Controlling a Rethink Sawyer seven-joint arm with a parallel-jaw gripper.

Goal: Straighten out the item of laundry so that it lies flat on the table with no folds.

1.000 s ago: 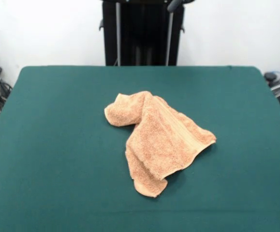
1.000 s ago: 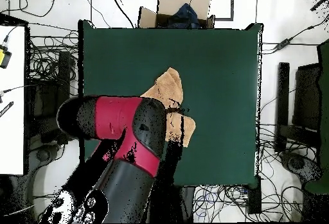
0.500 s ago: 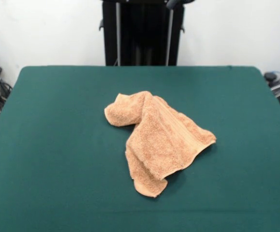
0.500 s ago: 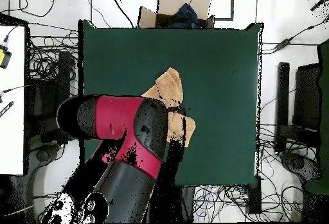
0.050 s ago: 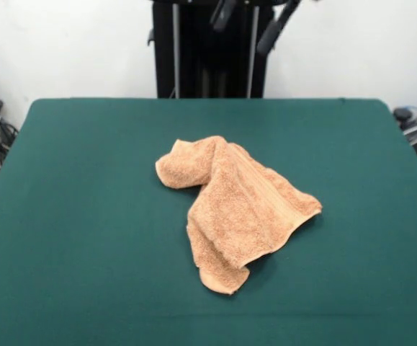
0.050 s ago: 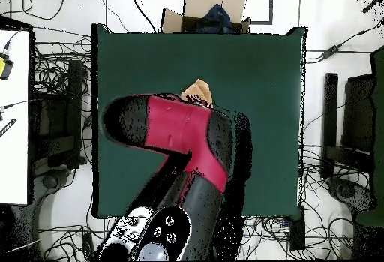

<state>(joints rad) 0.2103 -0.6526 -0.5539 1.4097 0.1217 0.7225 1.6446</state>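
The item of laundry [image 5: 238,207], a light orange-tan terry towel, lies crumpled near the middle of the dark green table [image 5: 86,180]. One end is rolled up at its far left, and a folded flap with a woven band points right. My gripper [image 5: 250,20] hangs open at the top edge of the front view, its two dark fingers [image 5: 276,25] spread wide, high above and behind the towel. In the overhead view the red and black arm [image 6: 184,135] covers most of the towel, leaving only a small tip [image 6: 199,90] showing; the gripper itself is hidden there.
A cardboard box [image 6: 214,11] sits beyond the table's far edge in the overhead view. Cables and black equipment [image 6: 352,135] lie on the floor around the table [image 6: 255,64]. A white surface [image 6: 13,116] stands at the left.
The arm has swung out over the table's middle, now covering most of the towel from above. The gripper's fingers have dropped into the front view's top edge. The towel has not moved.
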